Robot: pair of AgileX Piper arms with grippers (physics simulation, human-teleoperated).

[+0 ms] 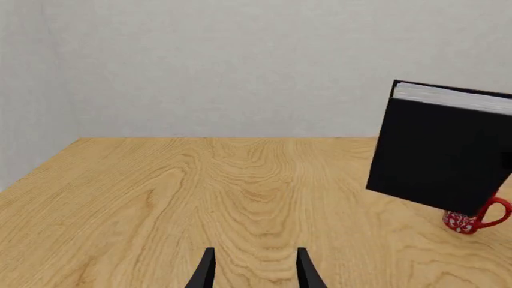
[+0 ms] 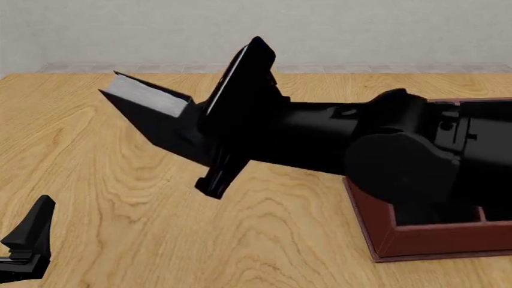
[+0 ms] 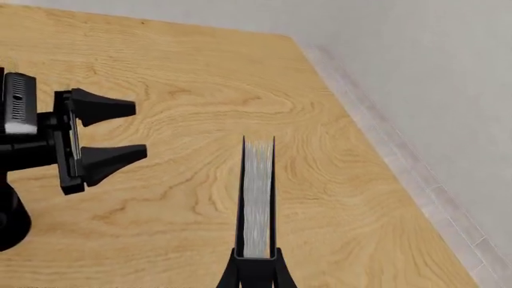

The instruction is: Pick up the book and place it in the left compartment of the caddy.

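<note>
The black book, with grey-white page edges, hangs tilted in the air above the table left of centre. My right gripper is shut on it. In the right wrist view the page edges stand between my right gripper's jaws. The left wrist view shows the book aloft at the side. The dark red-brown caddy sits at the right, and my right arm hides its compartments. My left gripper is open and empty, low at the near left, apart from the book.
A small red mug stands on the table beyond the book in the left wrist view. My open left gripper shows in the right wrist view. A grey wall backs the table's far edge.
</note>
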